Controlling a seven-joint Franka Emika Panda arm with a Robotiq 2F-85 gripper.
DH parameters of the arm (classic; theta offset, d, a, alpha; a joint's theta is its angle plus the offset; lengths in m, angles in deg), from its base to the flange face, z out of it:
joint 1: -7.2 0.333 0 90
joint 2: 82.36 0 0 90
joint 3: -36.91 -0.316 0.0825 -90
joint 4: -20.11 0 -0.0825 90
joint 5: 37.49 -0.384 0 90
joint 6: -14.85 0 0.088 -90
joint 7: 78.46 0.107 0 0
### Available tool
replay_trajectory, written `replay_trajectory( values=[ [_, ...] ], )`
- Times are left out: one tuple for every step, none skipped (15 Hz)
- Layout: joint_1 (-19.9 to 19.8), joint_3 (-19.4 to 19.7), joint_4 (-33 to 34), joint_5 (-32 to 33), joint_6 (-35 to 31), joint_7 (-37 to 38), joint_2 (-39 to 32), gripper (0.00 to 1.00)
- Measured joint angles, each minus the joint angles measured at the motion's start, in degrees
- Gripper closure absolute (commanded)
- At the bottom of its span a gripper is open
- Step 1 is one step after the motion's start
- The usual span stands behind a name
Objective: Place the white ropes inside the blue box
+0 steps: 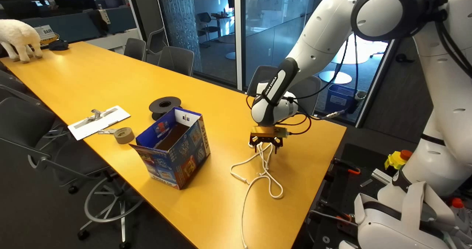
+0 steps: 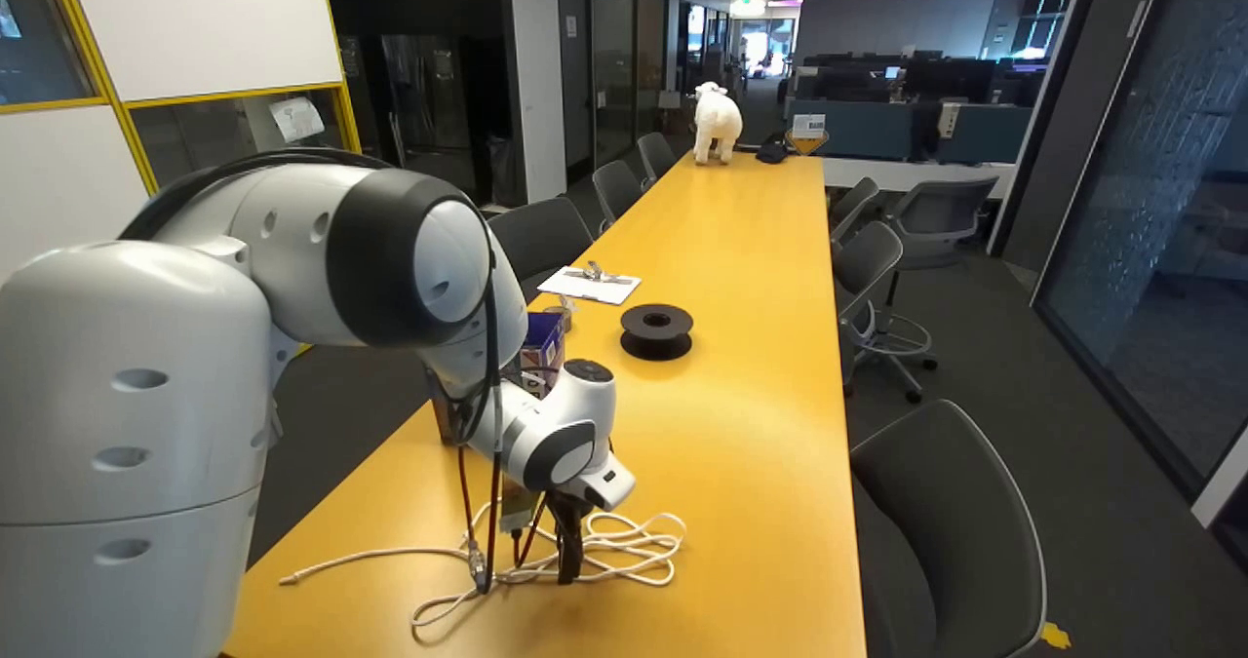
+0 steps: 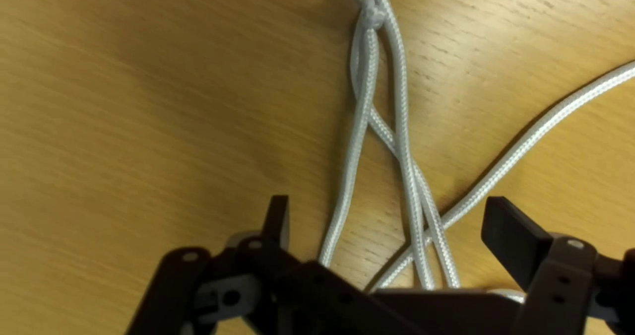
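Observation:
The white rope lies in loose loops on the table, in an exterior view [image 1: 243, 208] and in the other view angle [image 2: 648, 551]. In the wrist view several strands of the rope [image 3: 369, 59] run between my two fingers. My gripper [image 1: 265, 150] points down over the bundled end of the rope, low above the table; it also shows in the wrist view [image 3: 387, 203]. Its fingers are wide apart, holding nothing. The box [image 1: 190, 158], printed outside and blue inside, stands open-topped beside the rope; in an exterior view it [image 2: 546, 341] is partly hidden by the arm. Its floor looks brown.
A black spool [image 1: 158, 110] stands behind the box on the yellow table [image 1: 110, 79]. A tape roll [image 1: 124, 135] and a white clipboard [image 1: 99, 123] lie beside the box. A white plush sheep [image 2: 717, 122] is at the far end. Chairs line both table sides.

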Motion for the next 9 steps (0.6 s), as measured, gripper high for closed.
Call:
replay_trajectory(
  values=[
    [0.2, 0.2, -0.1, 0.5, -0.1, 0.5, 0.0, 0.0],
    [0.3, 0.4, -0.1, 1.0, -0.2, 0.8, 0.0, 0.0],
    [0.4, 0.6, -0.2, 1.5, -0.3, 1.0, 0.0, 0.0],
    [0.4, 0.6, -0.2, 1.8, -0.4, 1.1, 0.0, 0.0],
    [0.4, 0.7, -0.2, 2.0, -0.4, 1.1, 0.0, 0.0],
    [0.4, 0.7, -0.2, 2.2, -0.5, 1.1, -0.1, 0.0],
    [0.4, 0.7, -0.2, 2.4, -0.6, 1.1, -0.1, 0.0],
    [0.4, 0.7, -0.2, 2.5, -0.8, 1.1, -0.2, 0.0],
    [0.4, 0.7, -0.3, 2.6, -1.1, 1.1, -0.4, 0.0]
  ],
)
